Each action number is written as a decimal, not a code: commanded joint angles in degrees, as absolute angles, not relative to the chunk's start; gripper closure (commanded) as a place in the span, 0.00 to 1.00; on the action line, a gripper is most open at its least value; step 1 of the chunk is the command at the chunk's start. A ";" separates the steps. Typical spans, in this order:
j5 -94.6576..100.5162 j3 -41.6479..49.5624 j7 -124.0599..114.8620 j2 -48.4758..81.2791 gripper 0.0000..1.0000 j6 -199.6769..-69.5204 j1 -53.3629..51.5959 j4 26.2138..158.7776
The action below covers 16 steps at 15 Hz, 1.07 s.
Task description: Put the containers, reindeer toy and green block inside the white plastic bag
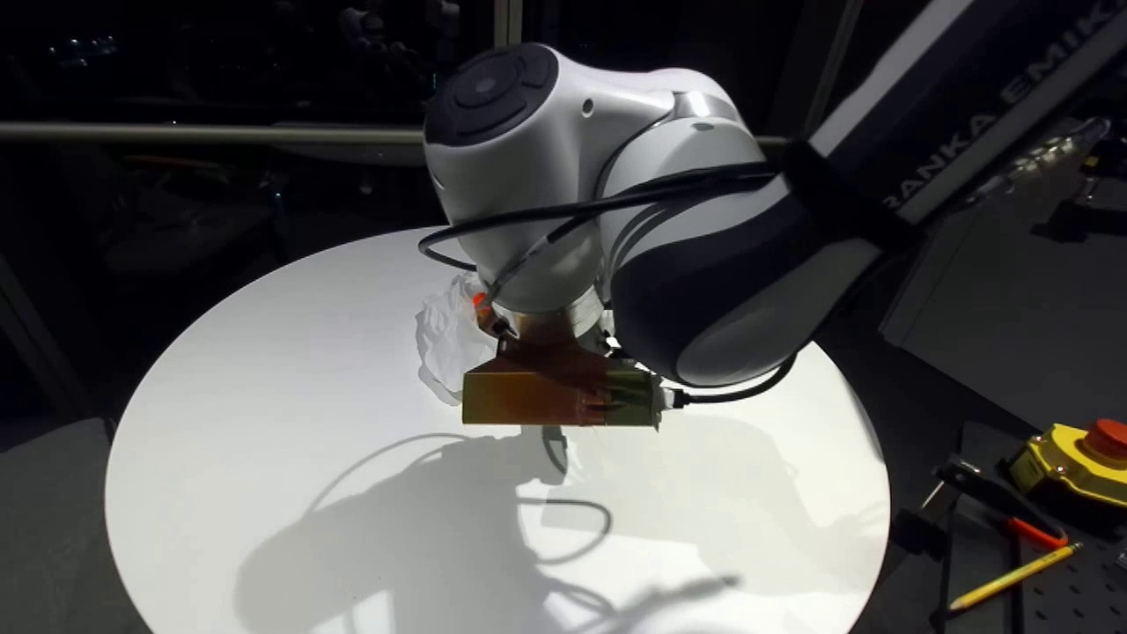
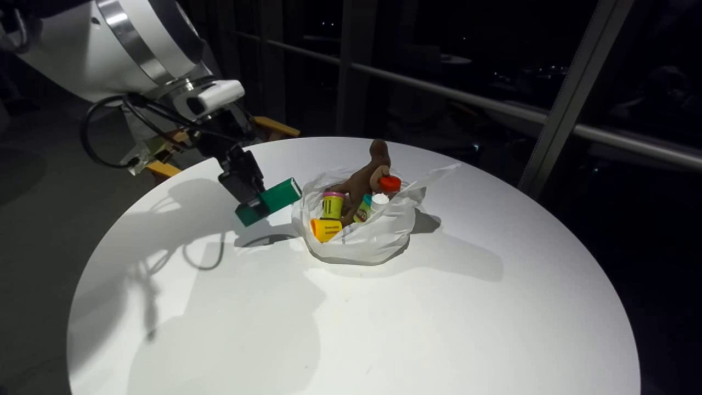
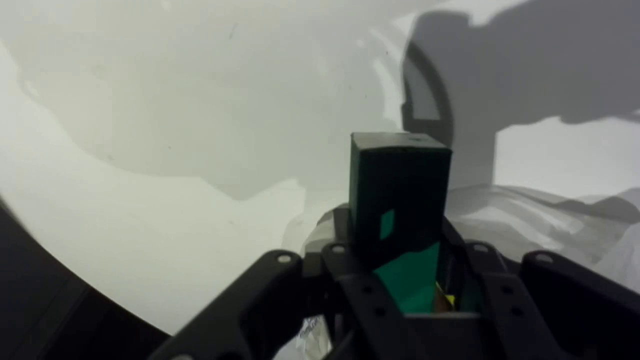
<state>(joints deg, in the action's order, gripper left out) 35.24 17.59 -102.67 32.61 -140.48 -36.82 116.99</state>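
Apparently I'm holding only green block [image 2: 281, 196], clamped in claw [image 2: 259, 206]; bag [image 2: 364, 244] toward far bench edge [image 2: 318, 150] is holding containers [image 2: 332, 206], reindeer [image 2: 359, 184].

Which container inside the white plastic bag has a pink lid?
The yellow-green pot, shown above the orange pot in an exterior view. Only its lid is pink; the red lid, teal lid and white cap belong to other containers.

Smooth white, rounded arm [image 1: 696, 145] carries dark panels [image 1: 731, 295], a silver metal band [image 2: 135, 40], pale lettering [image 1: 1011, 91] "ANKA EMIK" and looping black cables [image 1: 696, 180]; its black jointed gripper [image 3: 396, 226] shows round pale screw heads [image 3: 284, 258].
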 commanded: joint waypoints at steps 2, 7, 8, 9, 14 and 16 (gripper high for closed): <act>46.95 17.84 -115.39 34.39 0.81 -134.87 -34.47 110.37; 52.17 13.36 -118.98 38.48 0.81 -126.42 -26.58 102.19; 52.31 12.23 -118.68 39.62 0.81 -125.23 -24.97 100.57; 52.77 11.54 -118.77 40.83 0.81 -123.85 -23.98 99.03; 51.90 8.63 -117.20 47.50 0.81 -119.45 -20.19 90.67; 51.47 7.62 -115.93 48.88 0.37 -119.02 -19.45 88.45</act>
